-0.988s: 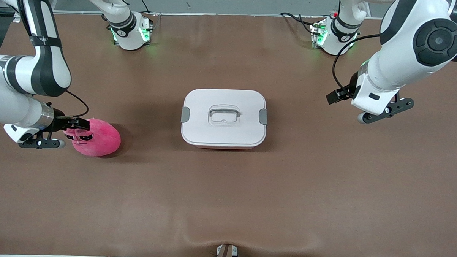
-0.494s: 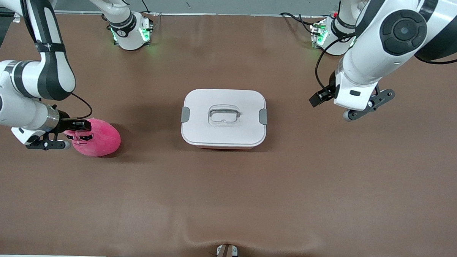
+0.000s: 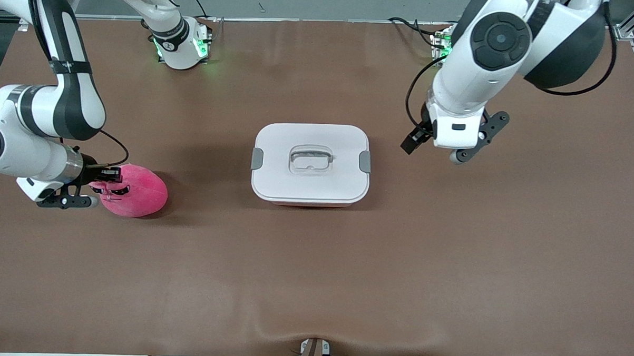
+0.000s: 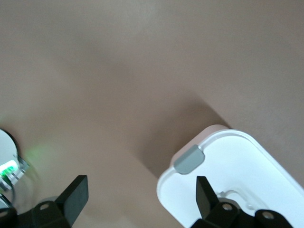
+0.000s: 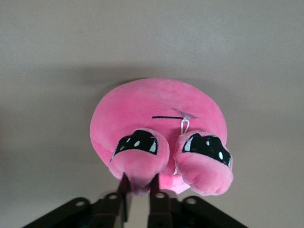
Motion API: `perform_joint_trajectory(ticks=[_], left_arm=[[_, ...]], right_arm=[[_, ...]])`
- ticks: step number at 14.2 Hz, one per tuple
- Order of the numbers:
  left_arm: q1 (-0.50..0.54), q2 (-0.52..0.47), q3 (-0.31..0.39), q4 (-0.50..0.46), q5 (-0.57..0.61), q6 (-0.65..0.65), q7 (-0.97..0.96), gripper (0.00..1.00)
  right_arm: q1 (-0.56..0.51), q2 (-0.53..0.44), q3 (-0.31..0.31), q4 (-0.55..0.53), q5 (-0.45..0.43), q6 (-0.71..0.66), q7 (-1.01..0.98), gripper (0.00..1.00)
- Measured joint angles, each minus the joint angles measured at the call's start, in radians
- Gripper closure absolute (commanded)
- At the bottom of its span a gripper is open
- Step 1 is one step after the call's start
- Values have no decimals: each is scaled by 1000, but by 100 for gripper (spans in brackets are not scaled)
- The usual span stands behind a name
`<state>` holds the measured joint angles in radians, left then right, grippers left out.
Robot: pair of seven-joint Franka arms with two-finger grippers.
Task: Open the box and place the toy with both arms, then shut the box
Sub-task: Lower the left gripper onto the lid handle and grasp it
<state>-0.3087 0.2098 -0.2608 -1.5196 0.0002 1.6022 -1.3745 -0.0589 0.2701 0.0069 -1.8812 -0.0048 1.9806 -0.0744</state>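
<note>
The right pincer (image 3: pixel 104 178) sits low at the toy (image 3: pixel 133 190), its fingers (image 5: pixel 124 197) drawn close together and pinching a fold of plush at the toy's face end, so I read it as closed on the toy. The toy itself lies on the table (image 3: pixel 313 283) toward the right arm's end, roughly at nine o'clock from the box (image 3: pixel 310 164) and well apart from it. The left pincer (image 3: pixel 435 145) hangs wide open over bare table just at three o'clock of the box, near the grey clip (image 4: pixel 188 159) on that end. The box sits mid-table with its white lid on and both clips down. The step in hand looks like two starts at once: securing the toy, and bringing the open pincer to the lid. Next, I judge, the left pincer must reach the clip or the clear handle (image 3: pixel 310 160) and free the lid before the toy can go in; the right needs only a firm hold and a lift. How deep the pinch bites is hard to tell, since the fingertips are buried in plush. The left wrist view cuts off most of the box, and the clip at the other end is out of its sight.
</note>
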Motion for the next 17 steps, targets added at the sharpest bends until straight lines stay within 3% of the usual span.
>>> perform_joint_trajectory(ticks=[8, 12, 14, 17], left_arm=[[-108, 69, 0, -6, 0, 145, -408, 0], [-179, 144, 0, -11, 44, 254, -613, 0], [-200, 170, 0, -11, 49, 320, -715, 8], [-253, 205, 0, -12, 110, 389, -884, 29]], right_arm=[[1, -13, 0, 21, 0, -2, -16, 100], [1, -29, 0, 47, 1, -15, -224, 100], [1, -33, 1, 61, 1, -39, -266, 100], [3, -35, 2, 93, 1, -98, -285, 100]])
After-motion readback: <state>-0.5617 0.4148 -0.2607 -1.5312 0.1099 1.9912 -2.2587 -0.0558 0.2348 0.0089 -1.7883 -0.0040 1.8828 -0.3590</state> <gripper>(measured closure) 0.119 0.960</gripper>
